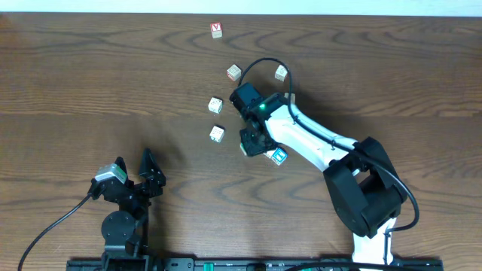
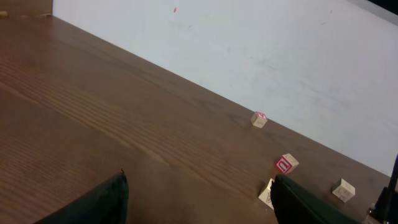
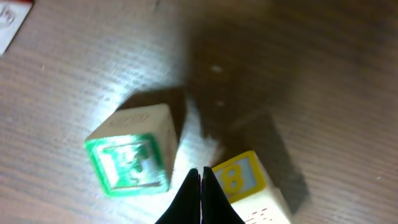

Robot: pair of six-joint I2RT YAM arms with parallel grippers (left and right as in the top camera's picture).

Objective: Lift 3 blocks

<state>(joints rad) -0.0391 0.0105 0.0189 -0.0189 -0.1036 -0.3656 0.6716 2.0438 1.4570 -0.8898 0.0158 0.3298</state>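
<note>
Table [image 1: 75, 90]: wood, every block resting on it. Right arm [image 1: 316, 143] is extended over the centre. Left gripper [image 1: 152, 169] is spread wide, empty. Right gripper [image 3: 201, 183] is closed, nothing gripped. Green block [image 3: 130, 155] and blue block [image 1: 279, 156] are noted just beside its tips. Several pale blocks lie farther back.

Robot lab bench setup: dark wood-grain table [image 1: 75, 75], plain white wall [image 2: 249, 50] at far edge, left arm [image 1: 124, 203] & right arm [image 1: 361, 188] on rail [image 1: 226, 264] at near edge, loose cable [image 1: 45, 226].
</note>
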